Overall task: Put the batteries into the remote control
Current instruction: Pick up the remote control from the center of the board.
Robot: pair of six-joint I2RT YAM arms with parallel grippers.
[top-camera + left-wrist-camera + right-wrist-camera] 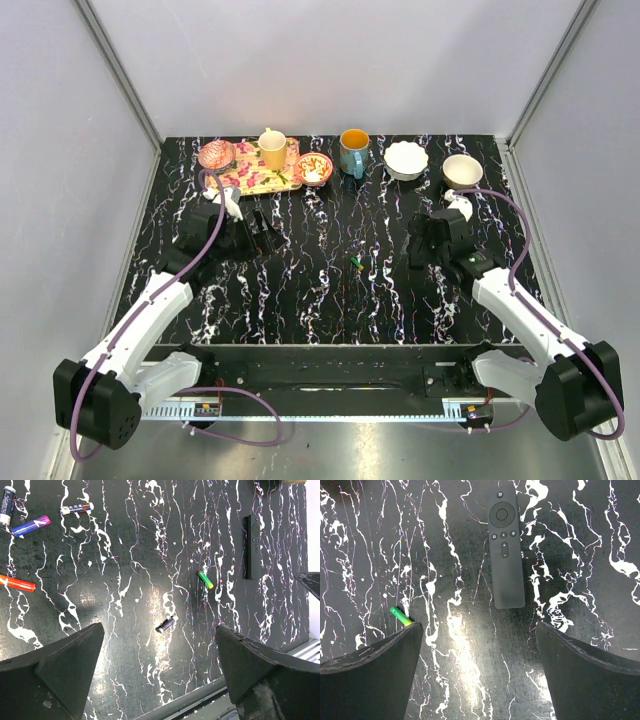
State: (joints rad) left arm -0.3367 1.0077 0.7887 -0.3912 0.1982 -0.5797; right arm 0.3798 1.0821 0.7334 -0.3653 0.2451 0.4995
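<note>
Nothing is loaded yet. The remote control [505, 550] lies buttons-up on the counter [470, 680], so its battery slot faces away. A green battery [400, 615] lies loose near the remote, not touching it. The left fingers [65, 665] and right fingers [370, 675] are spread wide and hold nothing.

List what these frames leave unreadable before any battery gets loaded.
- Right wrist: slim black plastic remote control lies buttons-up; no battery slot shows.
- Right wrist: small green cylindrical battery, one end hidden behind a finger of the right pincer.
- Left wrist: small dark cylinder, too small to identify.
- Left wrist: red-orange cylinder, cut off by the left edge.
</note>
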